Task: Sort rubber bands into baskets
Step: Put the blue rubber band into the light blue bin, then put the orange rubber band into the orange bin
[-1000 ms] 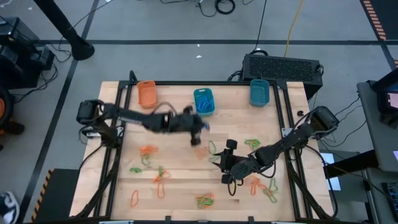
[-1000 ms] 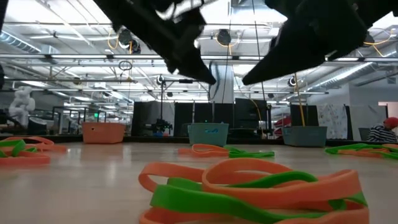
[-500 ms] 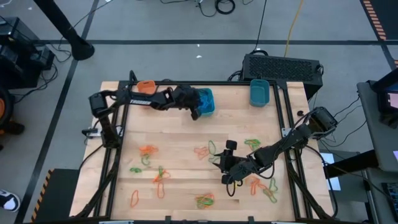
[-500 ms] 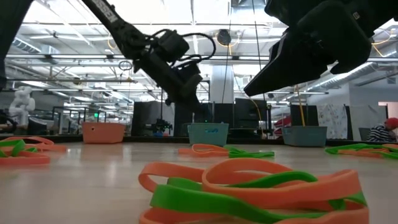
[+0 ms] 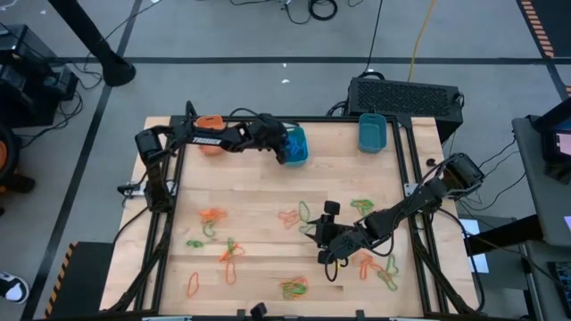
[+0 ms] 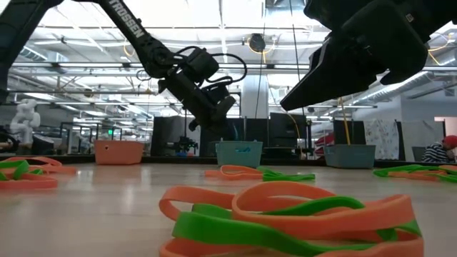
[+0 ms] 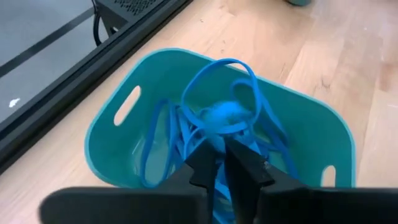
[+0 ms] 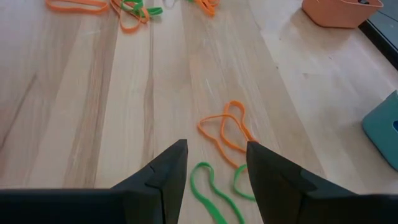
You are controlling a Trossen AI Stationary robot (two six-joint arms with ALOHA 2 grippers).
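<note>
Left gripper [image 7: 225, 163] jaws just cracked apart, a narrow gap now where they were clenched half a second back, with a blue rubber band [image 7: 219, 93] draped right off the tips and spilling into the middle teal basket [image 7: 124, 127]. Whether the band has fully let go I can't tell; it looks mid-release. The arm swung from mid-counter to the back edge over the last second, and now hangs above that basket [image 5: 293, 145], which already has several blue loops inside. So the blue drop is basically done; my read is this band counts as sorted once the jaws clear.

Right gripper [image 8: 214, 163] hasn't budged: jaws part open, nothing in them, parked low over the front-right patch of the counter [image 5: 259, 192]. An orange band [image 8: 225, 129] and a green band [image 8: 210, 186] lie on the wood just ahead of its fingertips.

Orange basket [image 5: 210, 134] back left, partly under the left arm; second teal basket [image 5: 371, 132] back right. Plenty of orange and green loops [image 5: 214, 217] scattered over the front half, so most of the sorting is left.
</note>
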